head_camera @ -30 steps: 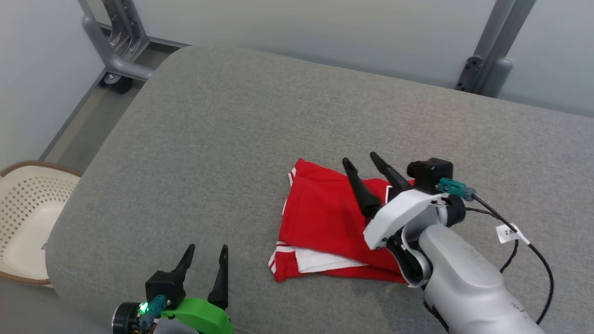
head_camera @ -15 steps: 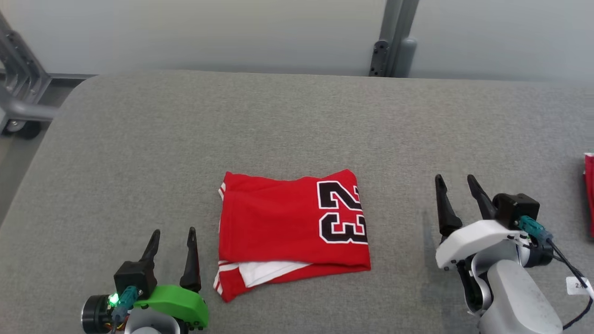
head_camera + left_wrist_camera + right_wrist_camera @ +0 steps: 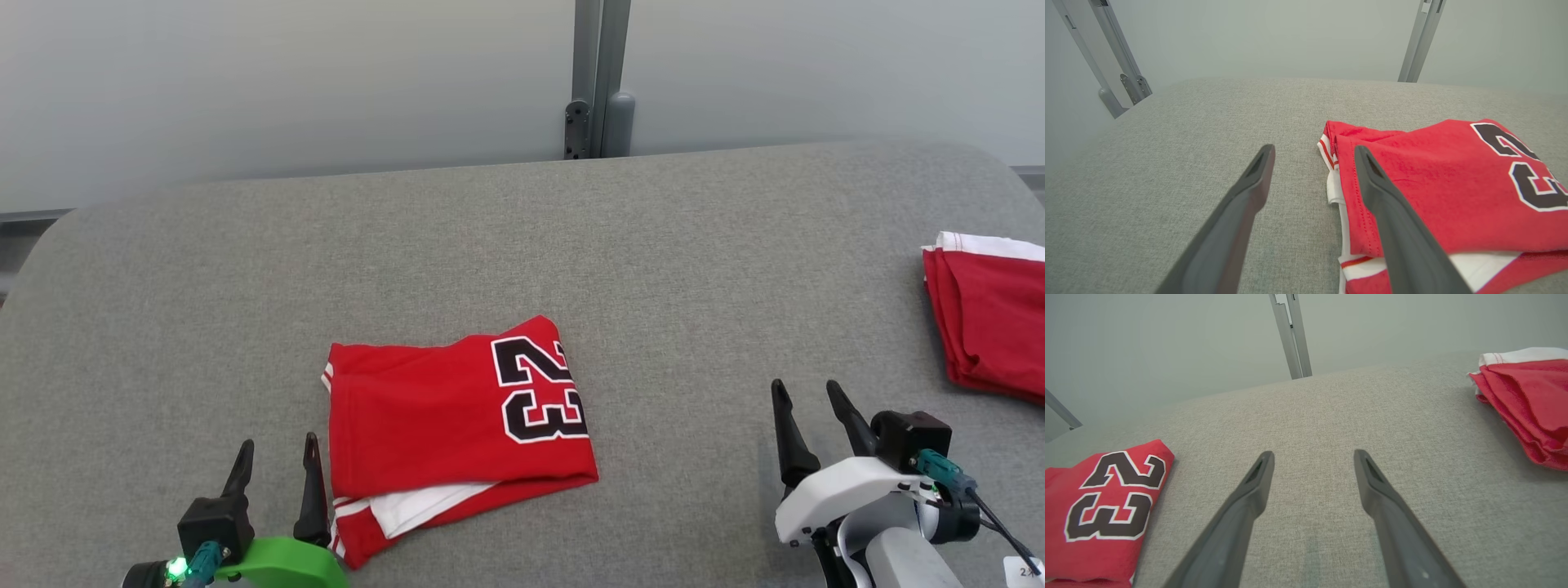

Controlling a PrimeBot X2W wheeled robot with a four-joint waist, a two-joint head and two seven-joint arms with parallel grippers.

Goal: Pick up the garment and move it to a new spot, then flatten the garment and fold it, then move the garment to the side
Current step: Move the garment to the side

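1. Holding nothing, fingers apart, the left hand (image 3: 279, 441) is just beside the folded red jersey numbered 23 (image 3: 449, 425).
2. The right hand (image 3: 805, 384), likewise spread and empty, is well apart from it.
3. The jersey lies on the grey fabric counter (image 3: 490, 245).

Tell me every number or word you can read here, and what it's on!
"23": big black digits with a white outline, lying sideways on the folded red garment.
"2...": starts a print on the small white tag at the lower right edge of the head view; the rest is cut off and too small to read.
The second red garment at the right shows no text.
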